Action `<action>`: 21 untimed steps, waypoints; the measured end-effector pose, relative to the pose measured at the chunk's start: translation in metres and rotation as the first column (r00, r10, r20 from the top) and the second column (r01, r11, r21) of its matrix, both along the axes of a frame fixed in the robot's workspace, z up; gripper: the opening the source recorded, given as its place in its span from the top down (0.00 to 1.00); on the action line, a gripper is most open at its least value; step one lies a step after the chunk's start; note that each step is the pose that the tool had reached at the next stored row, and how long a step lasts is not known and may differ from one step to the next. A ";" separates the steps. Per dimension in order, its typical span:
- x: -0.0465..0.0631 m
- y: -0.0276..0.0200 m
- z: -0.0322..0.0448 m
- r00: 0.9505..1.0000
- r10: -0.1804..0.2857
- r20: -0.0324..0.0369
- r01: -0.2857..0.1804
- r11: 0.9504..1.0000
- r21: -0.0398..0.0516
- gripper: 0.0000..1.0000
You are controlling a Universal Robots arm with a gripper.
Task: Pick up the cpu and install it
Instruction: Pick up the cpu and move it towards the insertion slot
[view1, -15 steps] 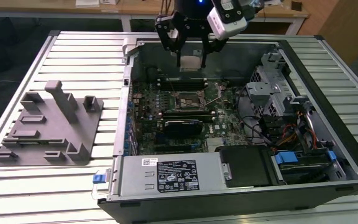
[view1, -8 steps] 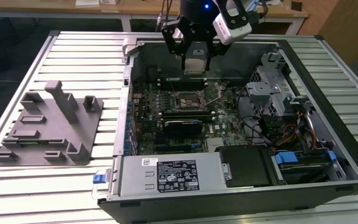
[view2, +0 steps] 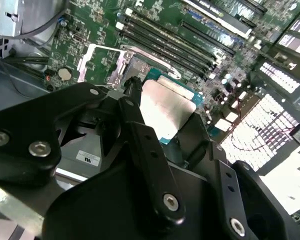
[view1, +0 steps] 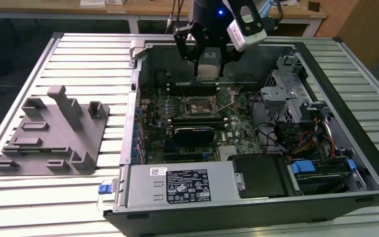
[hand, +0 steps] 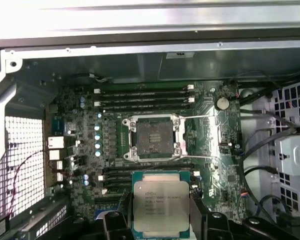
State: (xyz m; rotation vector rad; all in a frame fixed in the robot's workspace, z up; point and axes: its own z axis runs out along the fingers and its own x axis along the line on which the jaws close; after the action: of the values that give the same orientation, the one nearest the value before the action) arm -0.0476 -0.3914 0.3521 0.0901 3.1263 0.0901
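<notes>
Chip in the air over the open computer, not yet seated.

The fingers (view2: 142,140) are clamped on the cpu (hand: 157,205), which hangs between them with its silvery top showing, above the motherboard inside the case (view1: 255,210). The socket (hand: 154,138) lies below the fingers and a little ahead of them, apart from the chip, and it looks bare. The grey holder block (view1: 51,133) sits on the bench (view1: 77,49) well off to one side of the fingers, outside the case. I'd judge the pick-up done; the install itself, getting the chip down into that socket, is not.
</notes>
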 end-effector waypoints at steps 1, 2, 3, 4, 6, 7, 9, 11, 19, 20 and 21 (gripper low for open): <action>0.000 0.0018 -0.0013 1.000 0.000 0.000 0.000 1.000 0.000 0.46; 0.000 0.0030 -0.0025 1.000 0.000 0.000 0.000 1.000 0.000 0.46; 0.000 0.0040 -0.0038 1.000 0.000 0.000 0.000 1.000 0.000 0.46; 0.000 0.0050 -0.0054 1.000 0.000 0.000 0.000 1.000 0.000 0.46; 0.000 0.0075 -0.0089 1.000 0.000 0.000 0.000 1.000 0.000 0.46; 0.000 0.0090 -0.0106 1.000 0.000 0.000 0.000 1.000 0.000 0.46; 0.000 0.0124 -0.0138 1.000 0.000 0.000 0.000 1.000 0.000 0.46; 0.000 0.0162 -0.0160 1.000 0.000 0.000 0.000 1.000 0.000 0.46; 0.000 0.0297 -0.0265 1.000 0.012 0.000 -0.012 1.000 0.000 0.46; 0.000 0.0303 -0.0279 1.000 0.016 0.000 -0.016 1.000 0.000 0.46; 0.000 0.0309 -0.0293 1.000 0.019 0.000 -0.019 1.000 0.000 0.46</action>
State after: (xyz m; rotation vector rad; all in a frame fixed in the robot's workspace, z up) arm -0.0476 -0.3606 0.3227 0.0606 3.1274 0.0906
